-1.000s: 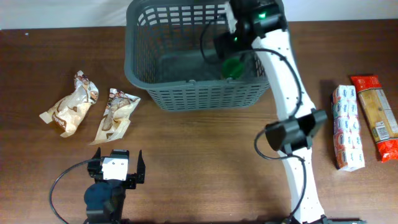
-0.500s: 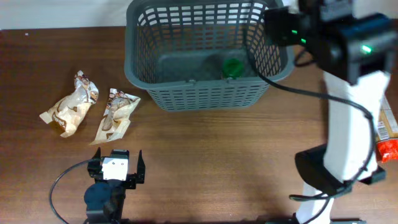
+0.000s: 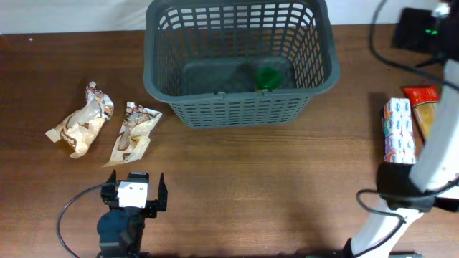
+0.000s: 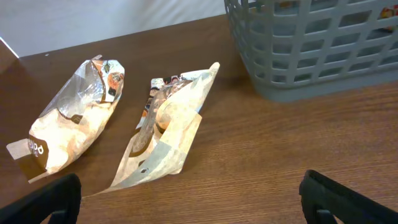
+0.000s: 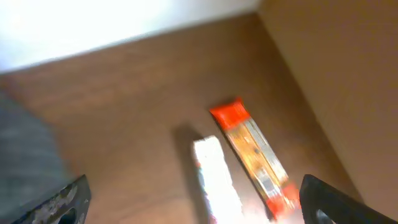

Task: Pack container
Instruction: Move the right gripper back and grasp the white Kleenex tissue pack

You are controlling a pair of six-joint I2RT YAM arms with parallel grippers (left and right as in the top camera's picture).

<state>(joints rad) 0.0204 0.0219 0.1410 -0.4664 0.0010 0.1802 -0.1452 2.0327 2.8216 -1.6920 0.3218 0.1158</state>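
The dark grey slotted basket (image 3: 237, 107) stands at the back middle, with a green item (image 3: 269, 77) lying on its floor. My right gripper (image 3: 424, 29) is open and empty, high above the table's right side. In the right wrist view my gripper (image 5: 199, 208) hangs over a white pack (image 5: 214, 180) and an orange-red pack (image 5: 255, 155), blurred. My left gripper (image 3: 135, 193) is open and empty near the front left. In the left wrist view my gripper (image 4: 193, 208) faces two crumpled pastry bags, the left bag (image 4: 71, 118) and the right bag (image 4: 165, 124), with the basket's corner (image 4: 311, 43) beyond.
The two pastry bags (image 3: 80, 120) (image 3: 135, 131) lie left of the basket. The white pack (image 3: 399, 130) and the orange-red pack (image 3: 419, 97) lie at the right edge, partly hidden behind my right arm (image 3: 423, 179). A black cable loops by the left arm's base.
My right gripper has lifted out of the basket and swung right, above the packs. The green item stays in the basket. The left arm has not moved.
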